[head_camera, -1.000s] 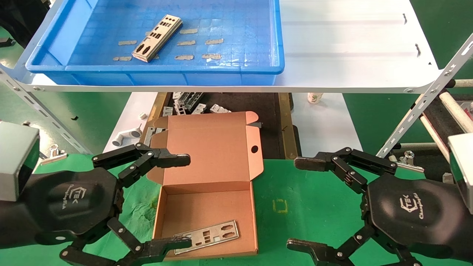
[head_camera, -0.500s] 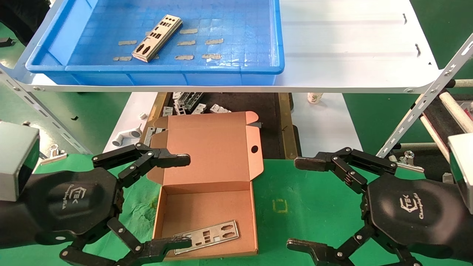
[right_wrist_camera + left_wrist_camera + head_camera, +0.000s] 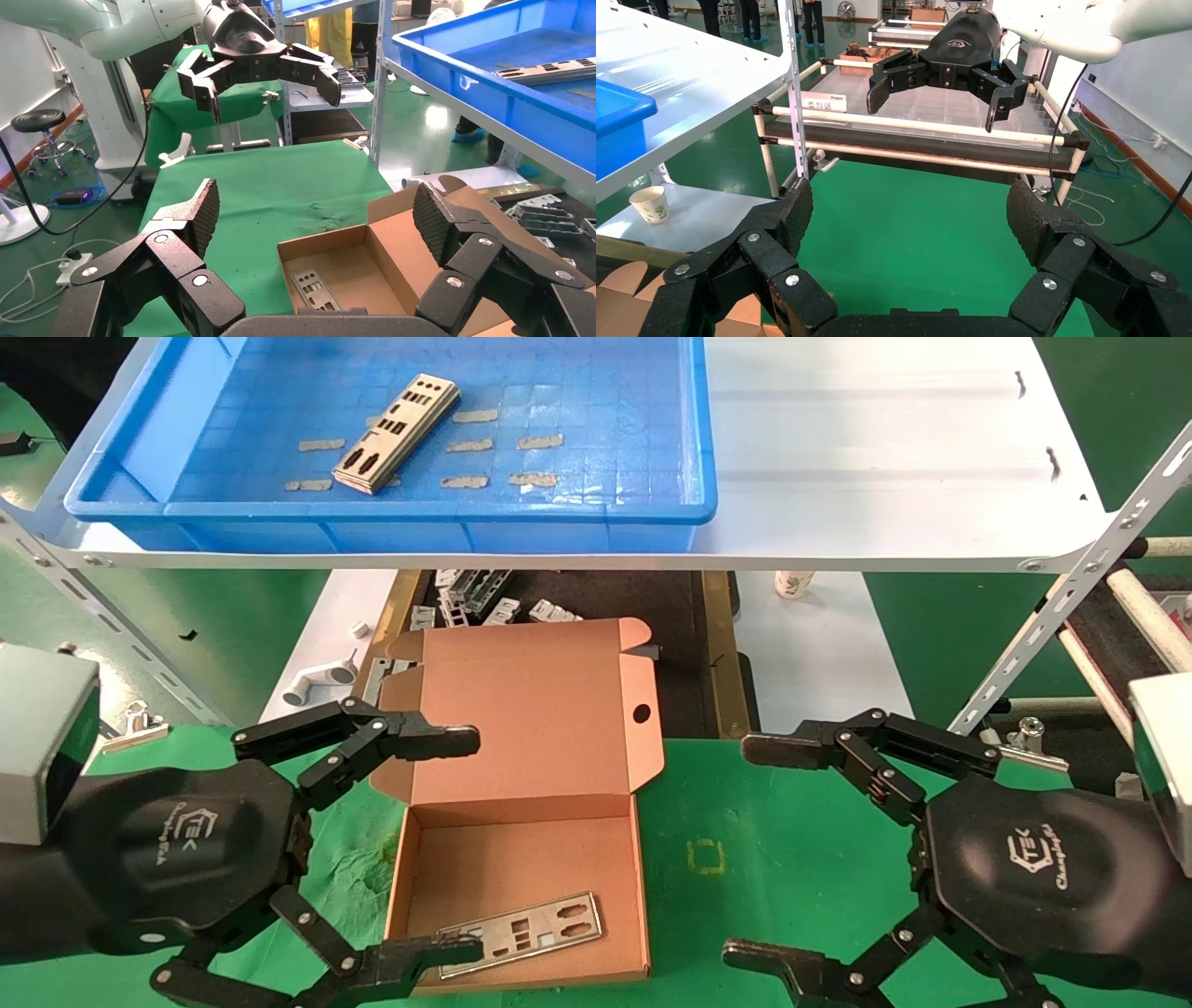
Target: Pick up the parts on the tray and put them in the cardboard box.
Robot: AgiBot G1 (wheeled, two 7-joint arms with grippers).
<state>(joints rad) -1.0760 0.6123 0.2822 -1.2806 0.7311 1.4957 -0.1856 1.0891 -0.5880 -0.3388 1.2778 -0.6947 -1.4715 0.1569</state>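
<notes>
A stack of silver parts (image 3: 398, 433) lies in the blue tray (image 3: 428, 511) on the upper shelf; its edge also shows in the right wrist view (image 3: 555, 70). Another part (image 3: 521, 933) (image 3: 313, 289) rests flat in the open cardboard box (image 3: 521, 868) (image 3: 337, 246) on the green table. My left gripper (image 3: 466, 845) (image 3: 909, 214) hangs open beside the box's left side, holding nothing. My right gripper (image 3: 759, 845) (image 3: 316, 210) is open and empty to the right of the box.
The white shelf sheet (image 3: 885, 449) carries the tray above the table. Grey ribbed brackets (image 3: 484, 598) lie behind the box's lid, and a paper cup (image 3: 792, 584) stands under the shelf. A slanted shelf strut (image 3: 1071, 589) runs at the right.
</notes>
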